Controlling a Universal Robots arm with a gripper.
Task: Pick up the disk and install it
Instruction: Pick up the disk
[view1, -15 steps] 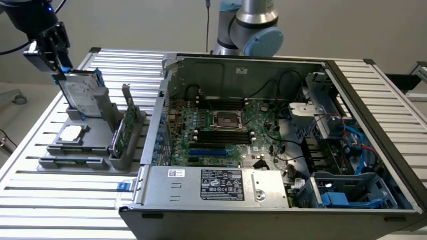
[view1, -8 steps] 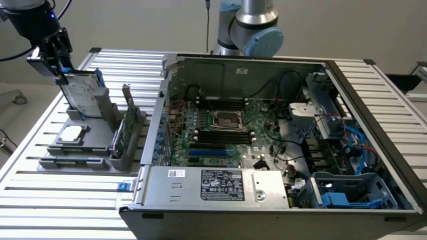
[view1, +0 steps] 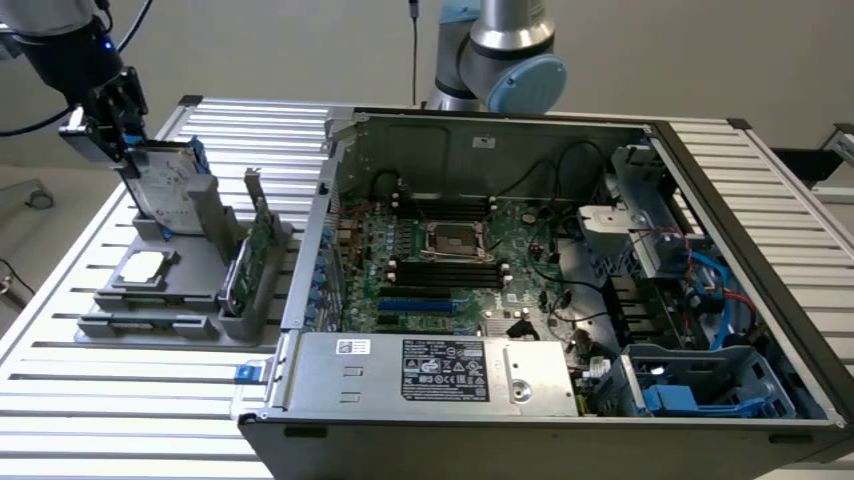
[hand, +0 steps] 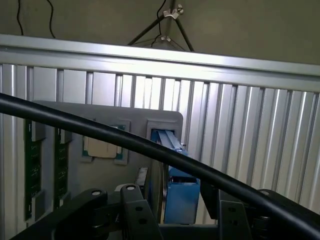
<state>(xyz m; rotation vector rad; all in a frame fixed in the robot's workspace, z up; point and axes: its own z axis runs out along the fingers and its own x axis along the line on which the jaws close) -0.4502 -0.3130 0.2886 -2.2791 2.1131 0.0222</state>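
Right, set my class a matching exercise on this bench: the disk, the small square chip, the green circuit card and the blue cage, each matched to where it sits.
Things:
1. disk
2. square chip
3. green card
4. blue cage

Places:
A. inside the open computer case
B. lying flat on the grey holder
C. standing upright in the holder, right by the gripper
D. on edge at the holder's side nearest the case

Pairs: 1-C, 2-B, 3-D, 4-A.
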